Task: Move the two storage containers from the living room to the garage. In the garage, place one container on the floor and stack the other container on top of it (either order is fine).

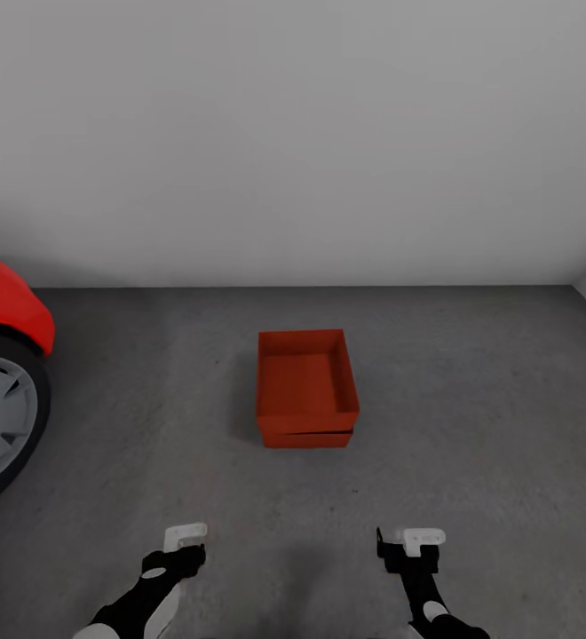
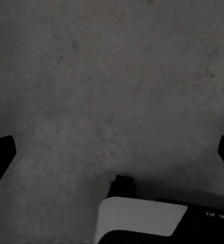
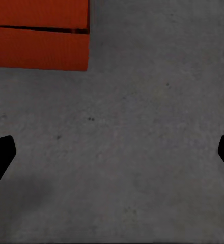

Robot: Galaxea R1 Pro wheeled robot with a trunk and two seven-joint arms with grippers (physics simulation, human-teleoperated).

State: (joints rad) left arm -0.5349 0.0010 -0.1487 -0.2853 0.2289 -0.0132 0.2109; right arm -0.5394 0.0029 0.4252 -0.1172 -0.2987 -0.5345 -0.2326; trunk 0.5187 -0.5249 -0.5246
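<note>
Both grippers, left gripper (image 1: 185, 533) and right gripper (image 1: 420, 537), hung spread apart and empty above the dark grey floor (image 1: 471, 390), while the two storage containers (image 1: 306, 388) sat stacked ahead, near the red car (image 1: 4, 311).

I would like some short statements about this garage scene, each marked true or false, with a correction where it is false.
1. One storage container sits stacked on the other container. True.
2. The stack stands on a light wood plank floor. False: it stands on the dark grey floor.
3. The left gripper holds a container. False: it is open and holds nothing.
4. A red car stands at the robot's left side. True.
5. The right gripper touches the stack. False: it is open and apart from it, with bare floor between.
</note>
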